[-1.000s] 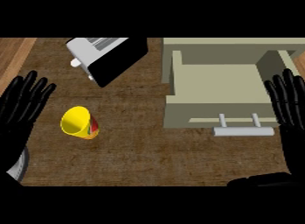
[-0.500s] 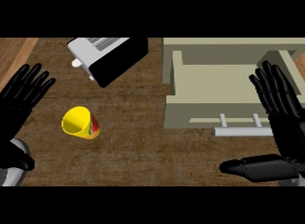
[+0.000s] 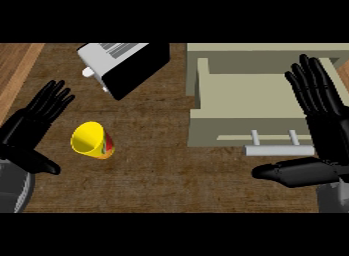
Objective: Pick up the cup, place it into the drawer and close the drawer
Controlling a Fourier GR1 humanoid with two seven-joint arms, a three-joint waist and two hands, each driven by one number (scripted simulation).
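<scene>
On the counter: a brown wooden top (image 3: 169,165) is carrying every item listed below
Cup: the yellow cup (image 3: 93,140) is standing upright on the counter, mouth facing up, well apart from the drawer
Drawer: the beige drawer (image 3: 243,100) is standing open, its handle (image 3: 279,149) pointing toward the robot
Left hand: the left hand (image 3: 31,127) is hovering just beside the cup, fingers straight and spread, gripping nothing
Right hand: the right hand (image 3: 330,125) is hanging over the drawer's right side, fingers extended, thumb out, holding nothing
Toaster: a toaster (image 3: 125,62) is sitting tilted at the far edge

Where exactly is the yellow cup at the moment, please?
In the head view the yellow cup stands on the counter at the left, just right of the open left hand and well left of the open drawer.
</scene>
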